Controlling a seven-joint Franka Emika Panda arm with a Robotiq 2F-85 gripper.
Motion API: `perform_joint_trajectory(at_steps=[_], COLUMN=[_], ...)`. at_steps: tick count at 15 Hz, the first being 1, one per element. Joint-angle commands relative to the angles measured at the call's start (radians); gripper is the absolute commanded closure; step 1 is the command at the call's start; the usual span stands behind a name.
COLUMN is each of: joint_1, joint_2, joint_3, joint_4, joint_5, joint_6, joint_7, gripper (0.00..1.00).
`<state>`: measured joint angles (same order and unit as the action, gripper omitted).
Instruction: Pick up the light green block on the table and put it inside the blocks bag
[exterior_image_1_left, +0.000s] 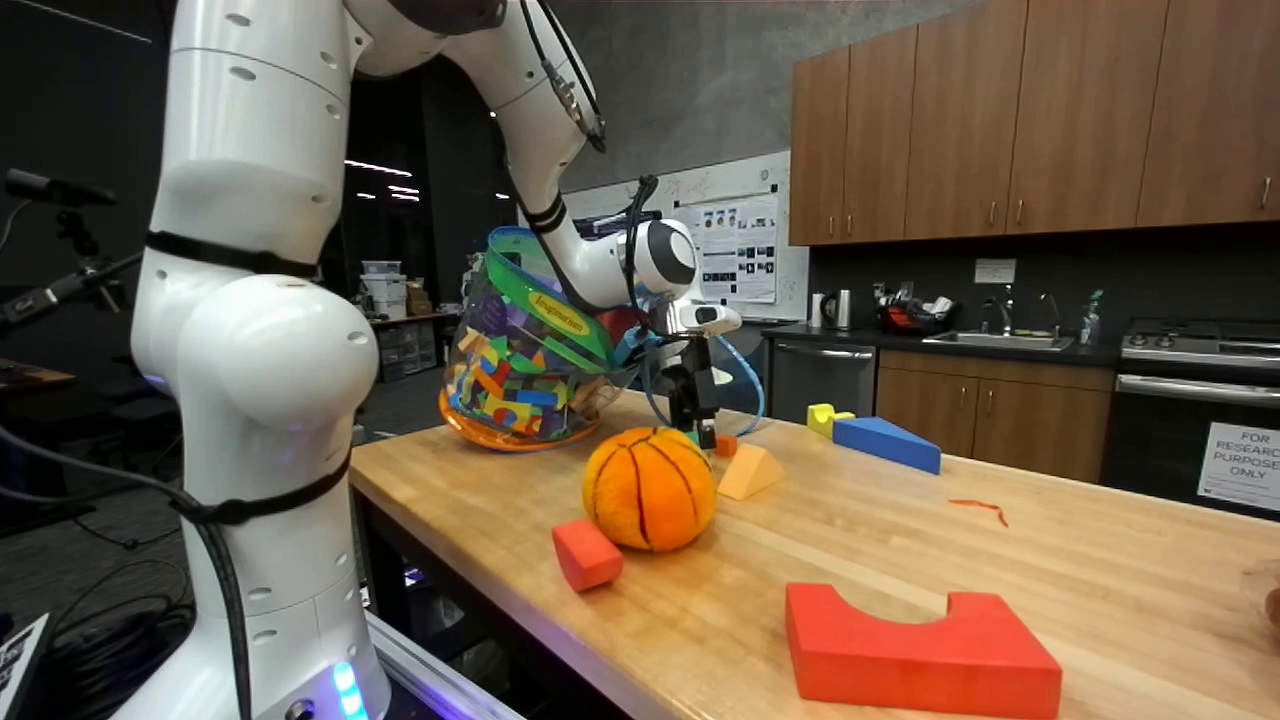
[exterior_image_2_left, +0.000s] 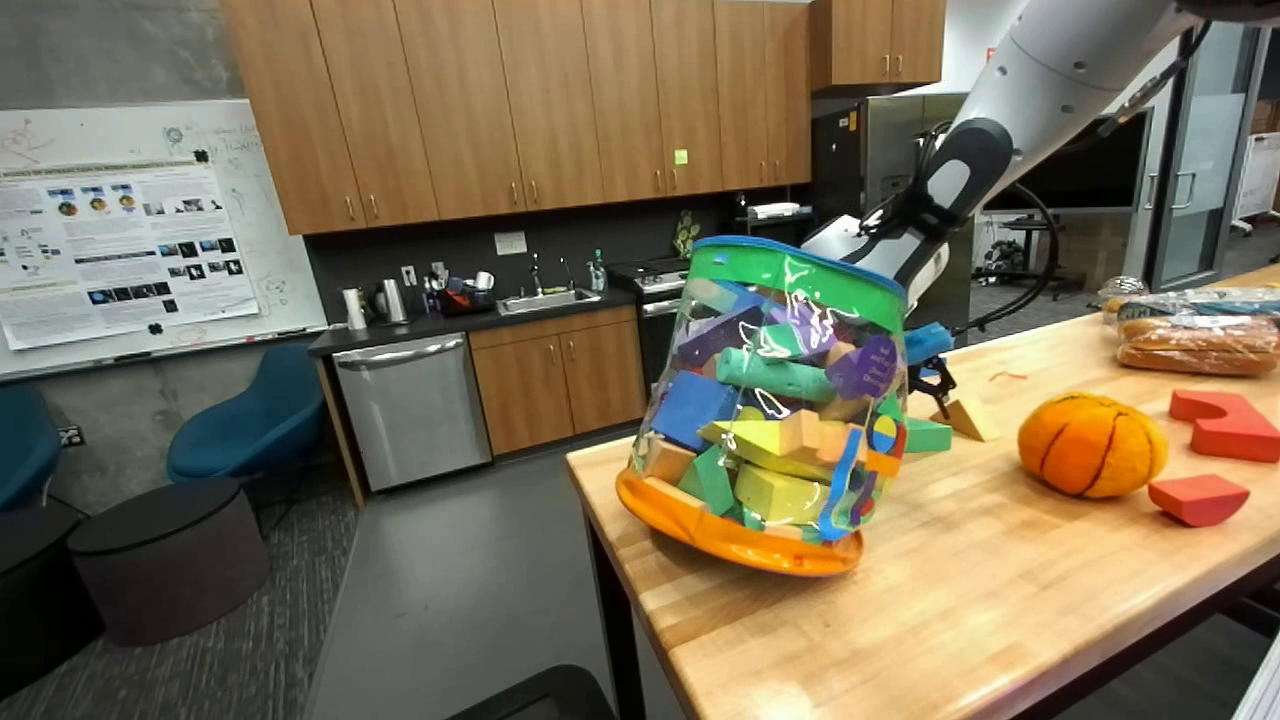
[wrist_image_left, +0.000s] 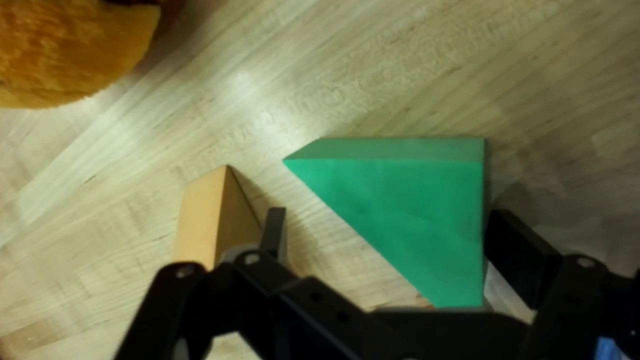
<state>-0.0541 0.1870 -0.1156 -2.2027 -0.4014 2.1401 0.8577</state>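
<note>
The jaws stand spread, unclenched, and look what lies between them: the green block (wrist_image_left: 415, 215), triangular face up, resting on the wooden surface (wrist_image_left: 310, 95)! In the wrist view the jaw at the block's three o'clock is just beside its straight edge (touching or just apart, I can't tell), while its partner at nine o'clock stands clearly apart from the slanted side. Beyond that partner, also at nine, there's a tan wedge (wrist_image_left: 215, 215), near it. Up at ten o'clock, well apart, sits the fuzzy orange ball (wrist_image_left: 65, 50).

Out to an exterior view, reading the clock from that ball: a red block (exterior_image_1_left: 587, 555) near at seven, a notched red block (exterior_image_1_left: 920, 655) further off at four, a yellow block (exterior_image_1_left: 823, 420) at two with a blue block (exterior_image_1_left: 887, 443) just beside it. And the blocks bag (exterior_image_2_left: 760, 268)? In an exterior view it stands at nine o'clock from the green block, packed with coloured pieces (exterior_image_2_left: 780, 492), and that green block is outside it, on the surface!
</note>
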Motion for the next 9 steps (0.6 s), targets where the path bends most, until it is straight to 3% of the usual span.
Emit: perform_joint_trajectory(at_steps=[1, 8, 9], joint_1=[-0.008, -0.009, -0.010], joint_2=[0.043, 0.036, 0.035], joint_3=[-0.013, -0.015, -0.018], joint_4=[0.020, 0.035, 0.037], joint_5=[0.042, 0.133, 0.141], joint_6=[0.029, 0.019, 0.017], joint_7=[-0.045, -0.125, -0.132], gripper=[0.30, 0.83, 0.87])
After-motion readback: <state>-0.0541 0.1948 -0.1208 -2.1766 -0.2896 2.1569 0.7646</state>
